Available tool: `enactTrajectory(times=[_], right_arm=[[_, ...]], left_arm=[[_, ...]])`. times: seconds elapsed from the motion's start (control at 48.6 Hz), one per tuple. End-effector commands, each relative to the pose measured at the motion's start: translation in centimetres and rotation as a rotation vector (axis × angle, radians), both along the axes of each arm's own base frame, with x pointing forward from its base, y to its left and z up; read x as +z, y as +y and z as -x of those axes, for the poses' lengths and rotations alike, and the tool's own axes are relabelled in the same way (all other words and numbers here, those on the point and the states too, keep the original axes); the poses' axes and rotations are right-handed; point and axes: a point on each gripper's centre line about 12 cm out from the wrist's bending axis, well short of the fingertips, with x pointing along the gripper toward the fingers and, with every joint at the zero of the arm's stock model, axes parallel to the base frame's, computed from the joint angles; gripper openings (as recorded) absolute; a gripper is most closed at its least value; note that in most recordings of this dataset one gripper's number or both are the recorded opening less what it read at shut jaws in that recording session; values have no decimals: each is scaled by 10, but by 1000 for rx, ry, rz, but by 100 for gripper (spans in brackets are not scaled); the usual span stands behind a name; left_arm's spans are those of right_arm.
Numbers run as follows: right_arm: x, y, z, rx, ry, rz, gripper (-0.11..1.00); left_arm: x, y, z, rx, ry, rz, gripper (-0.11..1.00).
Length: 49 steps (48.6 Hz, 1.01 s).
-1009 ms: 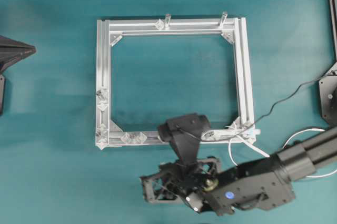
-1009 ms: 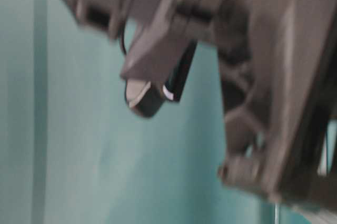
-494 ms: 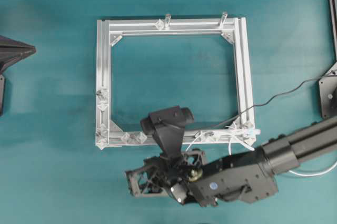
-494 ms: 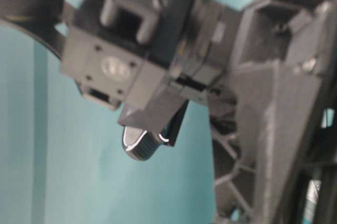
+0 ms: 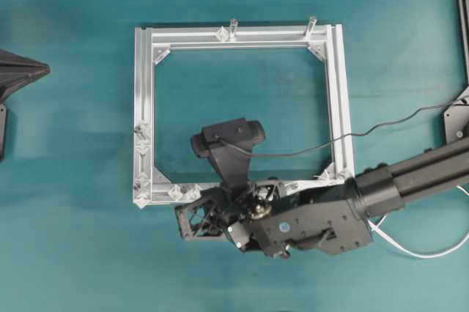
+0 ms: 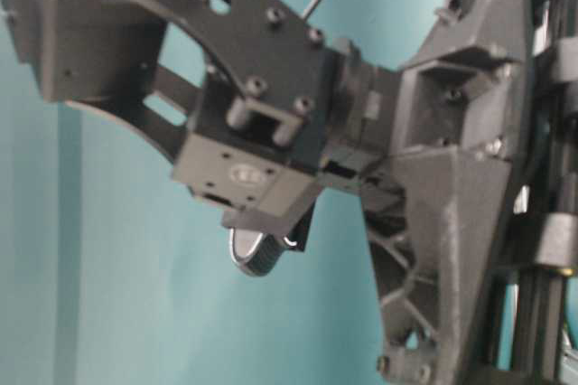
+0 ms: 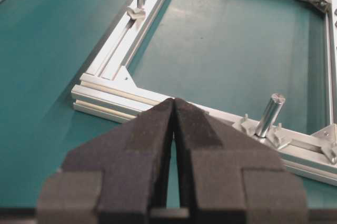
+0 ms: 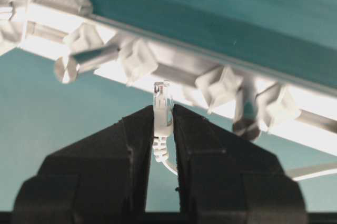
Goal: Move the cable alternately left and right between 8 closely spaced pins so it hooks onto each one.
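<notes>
Right wrist view, nearest first: the right gripper (image 8: 163, 129) pinches the clear plug of the white cable (image 8: 162, 109) between its two black fingers (image 8: 138, 145), the plug tip standing up above them and the cord trailing down behind. Just beyond, several pale diamond-shaped pins (image 8: 218, 86) sit along an aluminium frame (image 8: 174, 71) rail; the plug is near them, and contact cannot be judged.

Overhead, the right arm lies over the frame's near rail (image 5: 165, 196), hiding the pins under it, while the cable (image 5: 429, 253) loops across the teal surface (image 5: 73, 253) toward the near right corner.

Left wrist view shows the left gripper (image 7: 174, 109) with its fingers pressed together on nothing, hovering beside a frame corner, two upright metal posts (image 7: 269, 114) beyond.
</notes>
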Motion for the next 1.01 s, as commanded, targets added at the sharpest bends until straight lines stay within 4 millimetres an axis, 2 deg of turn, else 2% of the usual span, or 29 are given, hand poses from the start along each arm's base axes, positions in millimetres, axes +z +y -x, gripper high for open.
enactTrajectory(times=[0.0,0.226,0.988], right_arm=[[13,-5,-2,2,-26,0,14],[12,-15,-5,-1,-21,7,14],[13,-15,-7,6,-39,-1,14]], left_arm=[[3,0,-1,1,-8,4,0],[3,0,-1,1,-9,2,0],[4,0,-1,1,-10,1,0]])
